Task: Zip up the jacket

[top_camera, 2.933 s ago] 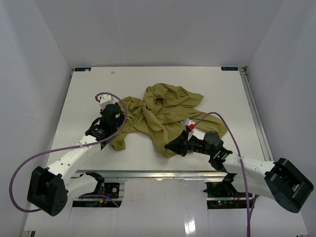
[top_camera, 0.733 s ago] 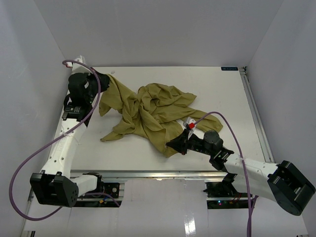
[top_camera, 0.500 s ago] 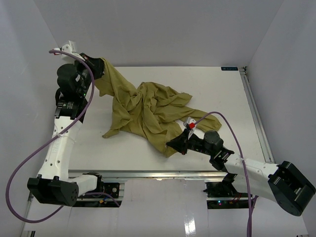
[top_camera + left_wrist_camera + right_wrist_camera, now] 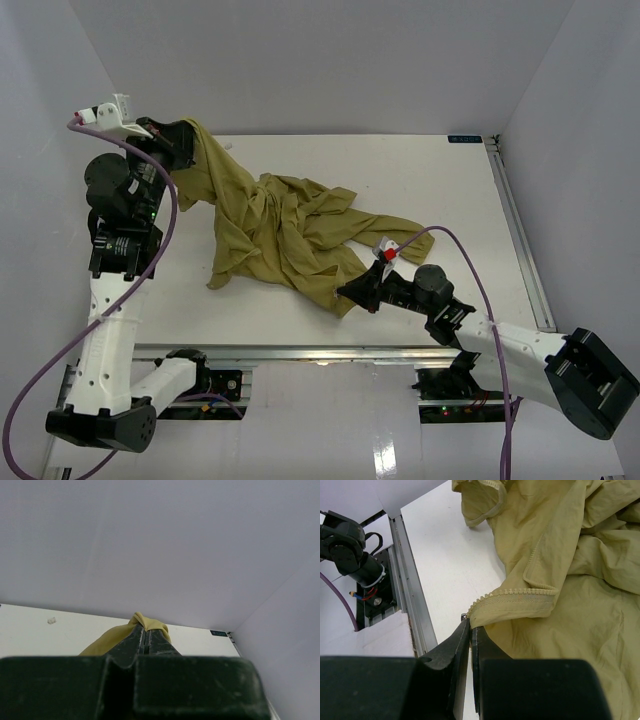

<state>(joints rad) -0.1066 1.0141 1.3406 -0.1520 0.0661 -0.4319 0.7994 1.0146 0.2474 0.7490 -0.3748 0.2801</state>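
Observation:
The olive jacket is stretched diagonally across the white table. My left gripper is raised high at the far left corner, shut on one end of the fabric, which hangs down from it. In the left wrist view its jaws stand together with a fold of the jacket pinched at the tips. My right gripper lies low near the table's front edge, shut on the jacket's hem. The right wrist view shows the gripper closed at the end of a zipper tape, the jacket spread beyond.
A metal rail runs along the table's near edge, close to my right gripper. The left arm's base sits beyond it. White walls enclose the table on the left, back and right. A small speck lies on the far table.
My left gripper has risen and swung further left with the jacket's end, pulling the fabric taut and dragging its bulk leftward. The right gripper has stayed in place, still holding.

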